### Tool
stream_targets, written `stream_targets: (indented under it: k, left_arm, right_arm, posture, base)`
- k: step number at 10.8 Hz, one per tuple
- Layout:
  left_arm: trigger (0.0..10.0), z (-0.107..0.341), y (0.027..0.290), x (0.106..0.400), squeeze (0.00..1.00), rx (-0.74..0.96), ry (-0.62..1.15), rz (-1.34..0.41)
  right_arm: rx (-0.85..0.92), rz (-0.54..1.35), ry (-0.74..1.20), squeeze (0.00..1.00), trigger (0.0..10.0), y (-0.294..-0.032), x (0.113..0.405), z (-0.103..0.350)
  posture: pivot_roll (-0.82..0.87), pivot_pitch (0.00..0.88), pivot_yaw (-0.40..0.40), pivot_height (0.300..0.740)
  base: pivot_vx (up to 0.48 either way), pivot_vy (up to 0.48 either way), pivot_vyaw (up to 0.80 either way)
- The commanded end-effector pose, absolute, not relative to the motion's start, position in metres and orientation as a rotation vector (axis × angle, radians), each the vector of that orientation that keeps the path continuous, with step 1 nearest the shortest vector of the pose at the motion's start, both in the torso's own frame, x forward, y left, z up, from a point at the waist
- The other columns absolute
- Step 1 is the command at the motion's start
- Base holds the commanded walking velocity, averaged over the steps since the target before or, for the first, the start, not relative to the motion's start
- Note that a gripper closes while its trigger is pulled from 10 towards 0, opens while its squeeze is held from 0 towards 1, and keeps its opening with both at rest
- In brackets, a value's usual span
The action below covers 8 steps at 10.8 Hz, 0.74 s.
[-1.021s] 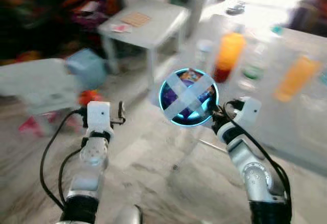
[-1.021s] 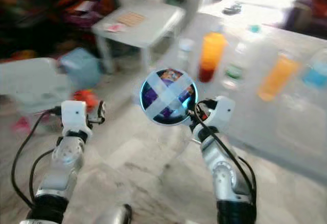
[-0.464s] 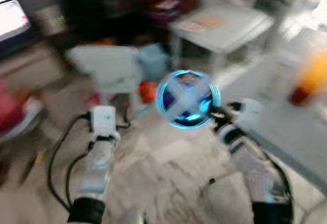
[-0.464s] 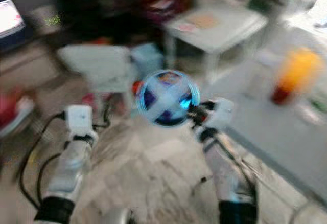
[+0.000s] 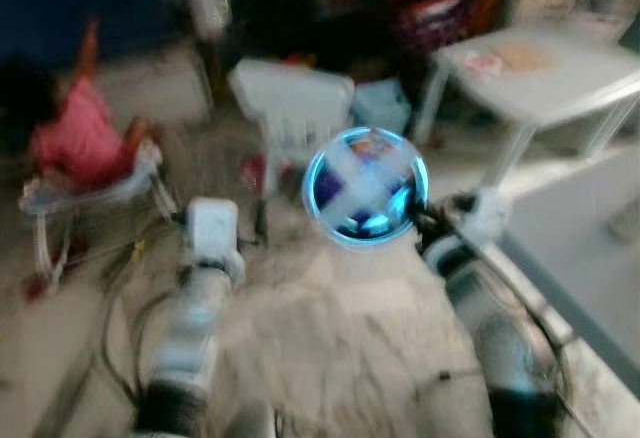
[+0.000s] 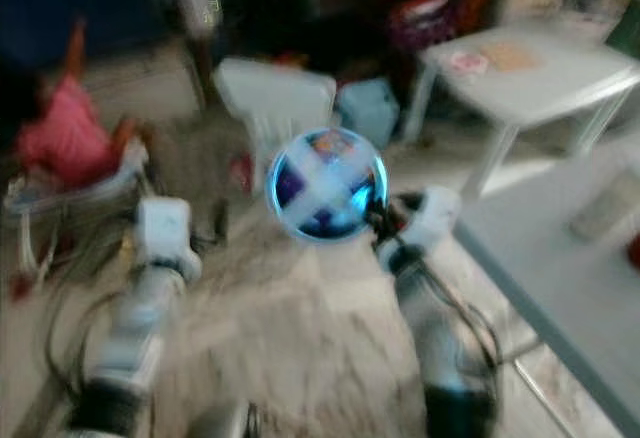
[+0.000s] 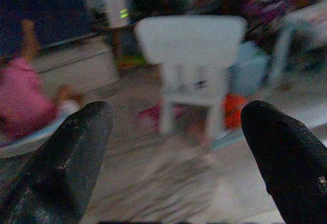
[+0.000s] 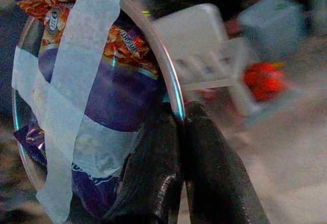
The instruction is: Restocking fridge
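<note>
The right claw (image 8: 179,132) is pinched tight on the rim of a round steel bowl (image 5: 365,186), its two black fingers (image 8: 214,173) pressed to either side of the metal edge. The bowl is held up off the floor in front of the robot, between the two arms, its open face turned toward the head camera. Purple and orange snack packets (image 8: 115,75) are packed inside it, strapped in by a cross of pale tape (image 8: 76,70).

The left claw (image 7: 176,147) is held out over the floor (image 5: 310,348) with its fingers (image 7: 66,157) spread wide and nothing between them.

To the right lies the edge of a grey worktop (image 6: 560,268). Beyond the bowl stands a small white chair (image 7: 191,55), with a light blue box (image 6: 368,110) beside it and a white low table (image 6: 520,68) further right. A person in pink (image 5: 75,143) sits at far left. The head views are blurred.
</note>
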<state>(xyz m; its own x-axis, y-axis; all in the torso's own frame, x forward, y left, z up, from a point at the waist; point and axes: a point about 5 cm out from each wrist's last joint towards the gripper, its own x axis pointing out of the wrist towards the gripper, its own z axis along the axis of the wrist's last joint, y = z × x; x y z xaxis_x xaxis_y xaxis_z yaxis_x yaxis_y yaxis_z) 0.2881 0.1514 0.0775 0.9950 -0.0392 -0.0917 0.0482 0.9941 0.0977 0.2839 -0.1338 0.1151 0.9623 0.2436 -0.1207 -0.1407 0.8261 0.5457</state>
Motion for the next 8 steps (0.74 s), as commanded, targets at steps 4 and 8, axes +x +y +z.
stream_targets:
  k: [4, 8]
  left_arm:
    - [10.0, 0.086, 0.170, 0.256, 0.00, 0.115, 0.090, -0.128]
    - [10.0, 0.083, 0.170, 0.257, 0.00, 0.143, 0.103, -0.056]
  right_arm:
    - [0.494, 0.200, 0.103, 0.00, 10.0, -0.147, 0.279, 0.124]
    - [0.468, 0.203, 0.089, 0.00, 10.0, -0.144, 0.285, 0.122]
  posture:
    - [0.00, 0.000, 0.029, 0.740]
    - [0.03, 0.000, 0.019, 0.740]
  base:
    - [0.000, 0.000, 0.80]
    - [0.000, 0.000, 0.80]
